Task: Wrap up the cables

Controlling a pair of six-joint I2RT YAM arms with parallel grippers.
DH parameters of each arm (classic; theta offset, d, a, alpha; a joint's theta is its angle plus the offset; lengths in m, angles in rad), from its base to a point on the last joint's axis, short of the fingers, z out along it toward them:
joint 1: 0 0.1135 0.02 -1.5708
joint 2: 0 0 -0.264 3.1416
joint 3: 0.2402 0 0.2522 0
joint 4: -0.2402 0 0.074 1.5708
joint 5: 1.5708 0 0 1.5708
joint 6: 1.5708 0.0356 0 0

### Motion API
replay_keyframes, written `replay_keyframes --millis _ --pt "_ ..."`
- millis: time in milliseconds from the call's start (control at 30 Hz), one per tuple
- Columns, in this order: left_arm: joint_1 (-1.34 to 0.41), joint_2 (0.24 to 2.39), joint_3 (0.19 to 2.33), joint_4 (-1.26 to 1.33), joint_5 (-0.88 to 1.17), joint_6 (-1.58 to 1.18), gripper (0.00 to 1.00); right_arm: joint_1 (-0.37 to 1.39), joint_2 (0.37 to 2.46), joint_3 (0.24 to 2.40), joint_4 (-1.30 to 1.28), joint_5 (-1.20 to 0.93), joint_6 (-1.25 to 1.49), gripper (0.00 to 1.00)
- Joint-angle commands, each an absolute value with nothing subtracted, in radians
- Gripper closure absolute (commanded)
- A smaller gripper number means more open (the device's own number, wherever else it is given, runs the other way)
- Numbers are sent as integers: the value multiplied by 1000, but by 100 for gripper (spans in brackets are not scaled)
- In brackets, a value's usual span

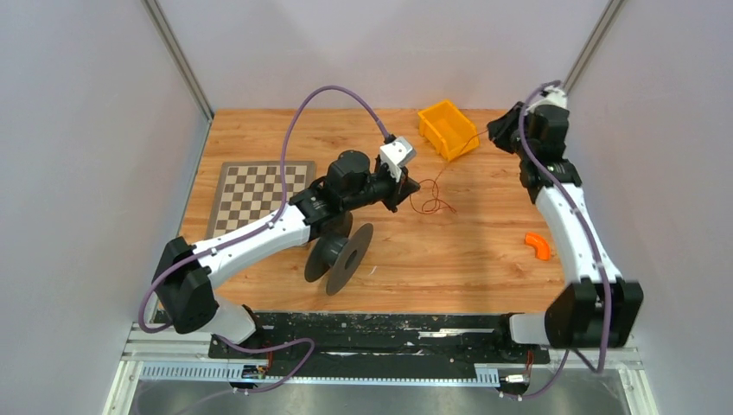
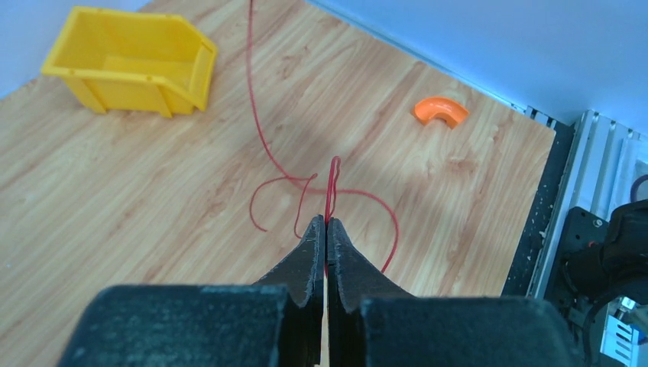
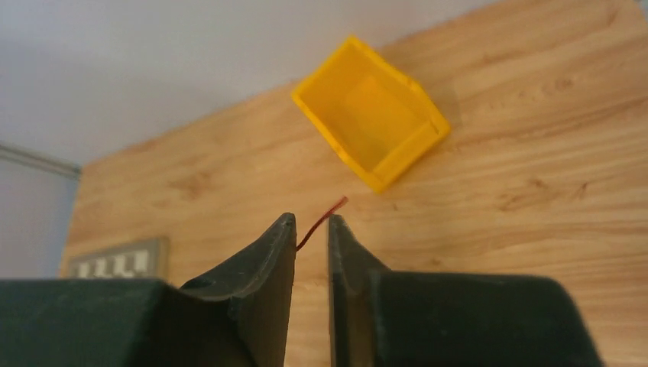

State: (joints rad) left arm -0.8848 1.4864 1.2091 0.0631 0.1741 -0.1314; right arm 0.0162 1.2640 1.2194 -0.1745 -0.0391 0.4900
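The thin red wire (image 1: 432,206) hangs in loose loops above the wooden table, right of centre, and one strand runs up toward the yellow bin. My left gripper (image 2: 326,220) is shut on a fold of this wire (image 2: 333,187), just above the loops. It also shows in the top view (image 1: 413,188). The dark grey spool (image 1: 341,251) stands on the table under my left arm. My right gripper (image 3: 312,222) hovers at the far right by the bin. Its jaws stand a narrow gap apart, and the wire's end (image 3: 321,220) passes between them.
A yellow bin (image 1: 448,128) stands at the back, empty inside in the right wrist view (image 3: 370,115). An orange elbow piece (image 1: 538,245) lies at the right. A checkerboard mat (image 1: 259,194) lies at the left. Walls close in on three sides.
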Motion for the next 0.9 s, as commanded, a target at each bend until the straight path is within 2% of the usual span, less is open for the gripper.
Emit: replay_keyframes --millis 0,100,300,467,567,667,867 --pt "-884 1447 1249 71 154 -91 100 9 1457 1373 -425 -310 267 71" --pt "-882 1461 1277 48 109 -98 100 9 1494 1440 -568 -382 210 57" --pt "-873 1507 1364 -50 48 -99 100 9 1244 1241 -435 -510 167 35" --pt "-857 1524 1414 -89 58 -131 100 9 1047 953 -124 -700 216 34" --pt "-846 1539 1462 -131 52 -148 100 29 940 759 175 -786 301 34" --pt "-838 1555 1507 -176 49 -158 100 107 873 626 366 -720 273 34" --pt "-835 1541 1516 -184 80 -164 100 256 906 604 376 -528 165 32"
